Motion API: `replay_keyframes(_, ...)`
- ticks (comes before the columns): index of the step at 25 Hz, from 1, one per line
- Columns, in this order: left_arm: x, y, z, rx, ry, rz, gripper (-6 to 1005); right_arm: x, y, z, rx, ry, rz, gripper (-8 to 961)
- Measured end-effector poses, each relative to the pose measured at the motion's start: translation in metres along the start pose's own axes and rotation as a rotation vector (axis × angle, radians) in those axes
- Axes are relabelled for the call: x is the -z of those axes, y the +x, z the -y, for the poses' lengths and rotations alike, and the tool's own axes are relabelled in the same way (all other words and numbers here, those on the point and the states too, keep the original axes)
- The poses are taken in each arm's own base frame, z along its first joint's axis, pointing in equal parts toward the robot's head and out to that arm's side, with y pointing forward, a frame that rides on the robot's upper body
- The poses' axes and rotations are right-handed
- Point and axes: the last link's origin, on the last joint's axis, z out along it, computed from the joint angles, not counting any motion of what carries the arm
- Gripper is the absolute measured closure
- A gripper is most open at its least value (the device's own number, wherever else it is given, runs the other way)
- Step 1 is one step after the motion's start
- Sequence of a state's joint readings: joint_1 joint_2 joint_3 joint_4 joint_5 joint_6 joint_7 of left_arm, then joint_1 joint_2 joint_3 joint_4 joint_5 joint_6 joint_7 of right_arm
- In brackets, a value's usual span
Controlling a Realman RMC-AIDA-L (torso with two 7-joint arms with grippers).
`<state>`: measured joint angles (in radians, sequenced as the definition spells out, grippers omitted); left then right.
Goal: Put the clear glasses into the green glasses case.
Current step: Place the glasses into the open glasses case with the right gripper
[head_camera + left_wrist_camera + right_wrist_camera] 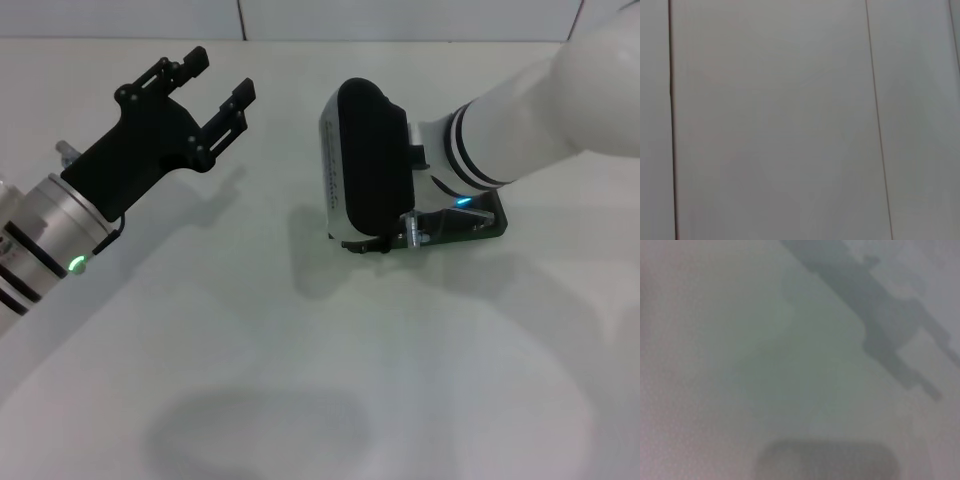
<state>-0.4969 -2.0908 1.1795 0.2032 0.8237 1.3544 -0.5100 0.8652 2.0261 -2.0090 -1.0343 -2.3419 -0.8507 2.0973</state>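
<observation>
Currently, the white table (300,380) fills the head view, and I see what I take to be the green glasses case lying on its surface, under the right arm. The right arm (530,100) reaches in from the far right, low over the middle of the table. At its end stands a dark oblong body with rounded corners and a pale edge, which I take to be the right gripper's own housing (365,160). The case is flat on the table beneath it, mostly hidden. I cannot confirm the colour or whether the lid is shut. I judge the flat pose to mean the case is laid down rather than being carried. The right gripper's fingers show just below the housing, most likely clamped on the case. I cannot tell what the blurred dark rounded shape low in the right wrist view is. The left gripper (222,75) hangs above the table's left side, well apart from the case, jaws apart and holding nothing, which reads as a waiting pose. The case (470,220) sits under the right wrist. The clear glasses appear in no view. Because they are transparent, locate them before commanding any pick.
</observation>
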Motion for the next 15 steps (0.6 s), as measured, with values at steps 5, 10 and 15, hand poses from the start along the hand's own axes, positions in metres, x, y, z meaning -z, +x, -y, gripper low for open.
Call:
replay_keyframes(5,0.002,-0.001,0.0,0.003,0.004,0.003,380,0.013,0.0,-0.005,0.005,0.031,0.044,646)
replay_keyframes(10,0.002,0.0,0.0,0.004,0.007,-0.003,380,0.038,0.006,-0.015,-0.017,0.004,0.127,645)
replay_keyframes(15,0.003,0.0,0.0,0.011,0.015,-0.009,380,0.062,0.031,-0.019,-0.126,0.002,0.201,644)
